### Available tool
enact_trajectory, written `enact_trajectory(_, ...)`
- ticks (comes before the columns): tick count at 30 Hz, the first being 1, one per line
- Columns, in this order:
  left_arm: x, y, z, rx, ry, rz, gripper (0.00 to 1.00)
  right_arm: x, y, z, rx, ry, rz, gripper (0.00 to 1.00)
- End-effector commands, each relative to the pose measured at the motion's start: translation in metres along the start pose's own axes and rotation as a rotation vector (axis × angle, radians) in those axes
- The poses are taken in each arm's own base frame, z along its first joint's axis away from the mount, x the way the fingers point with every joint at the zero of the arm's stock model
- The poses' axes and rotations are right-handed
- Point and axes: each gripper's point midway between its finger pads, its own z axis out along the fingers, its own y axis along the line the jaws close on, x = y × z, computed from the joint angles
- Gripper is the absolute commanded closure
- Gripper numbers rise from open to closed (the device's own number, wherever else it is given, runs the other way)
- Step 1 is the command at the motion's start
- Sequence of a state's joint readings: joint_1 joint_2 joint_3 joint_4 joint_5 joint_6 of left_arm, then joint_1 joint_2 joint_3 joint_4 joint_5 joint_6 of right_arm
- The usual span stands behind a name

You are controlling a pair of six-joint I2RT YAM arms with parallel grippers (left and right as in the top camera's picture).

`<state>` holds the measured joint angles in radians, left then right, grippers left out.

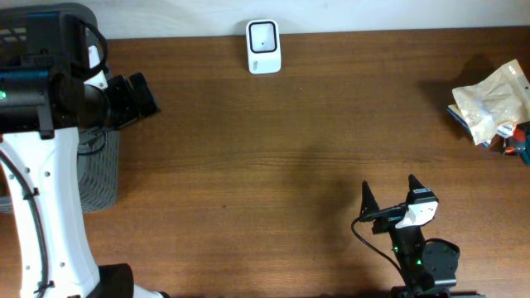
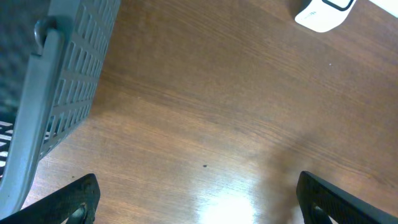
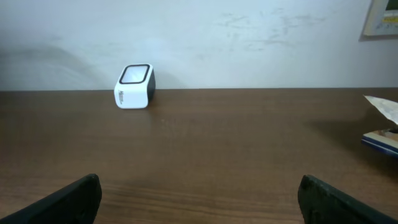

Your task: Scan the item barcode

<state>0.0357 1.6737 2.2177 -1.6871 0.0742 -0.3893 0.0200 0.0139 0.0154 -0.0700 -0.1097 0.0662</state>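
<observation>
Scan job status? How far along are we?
Done: nothing visible so far. The scanner stands alone with no item near it. In hand: nothing. The left hand and right hand are both open and empty. Left: everything. An item has to be picked from the packaged pile at the right edge and its barcode shown to the scanner.

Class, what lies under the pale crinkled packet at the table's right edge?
A blue edge pokes out beneath the packet; red and blue bits show at its lower corner. The rest is covered, unidentifiable.
</observation>
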Motion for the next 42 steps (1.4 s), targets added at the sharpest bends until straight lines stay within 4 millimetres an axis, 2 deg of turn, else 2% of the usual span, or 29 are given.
enact_trajectory(1,0.000,0.000,-0.003,0.000,-0.008,-0.009,0.01,0.002,-0.005,0.000,0.024,-0.001,-0.009,0.01)
enact_trajectory(23,0.000,0.000,-0.003,0.002,-0.008,-0.009,0.01,0.002,-0.005,0.000,0.024,-0.002,-0.009,0.02)
enact_trajectory(26,0.001,0.011,-0.006,-0.053,-0.031,-0.008,0.01,0.002,-0.005,0.000,0.024,-0.002,-0.009,0.02)
enact_trajectory(27,0.006,0.019,-0.008,-0.088,-0.035,-0.009,0.01,0.002,-0.005,0.000,0.024,-0.002,-0.009,0.02)
enact_trajectory(29,0.028,0.040,-0.005,-0.157,-0.023,-0.003,0.01,0.002,-0.005,0.000,0.024,-0.002,-0.009,0.02)
enact_trajectory(33,0.065,0.039,0.027,-0.022,-0.119,0.157,0.01,0.002,-0.005,0.000,0.024,-0.002,-0.009,0.02)
enact_trajectory(35,0.082,0.036,0.043,0.072,-0.253,0.305,0.01,0.002,-0.005,0.000,0.024,-0.002,-0.009,0.02)
enact_trajectory(37,0.099,0.037,0.050,0.125,-0.454,0.440,0.01,0.002,-0.005,0.000,0.024,-0.002,-0.009,0.02)
enact_trajectory(39,0.114,0.044,0.052,0.141,-0.613,0.488,0.01,0.002,-0.005,0.000,0.024,-0.002,-0.009,0.02)
enact_trajectory(42,0.125,0.057,0.060,0.127,-0.783,0.482,0.01,0.002,-0.005,0.000,0.024,-0.002,-0.009,0.02)
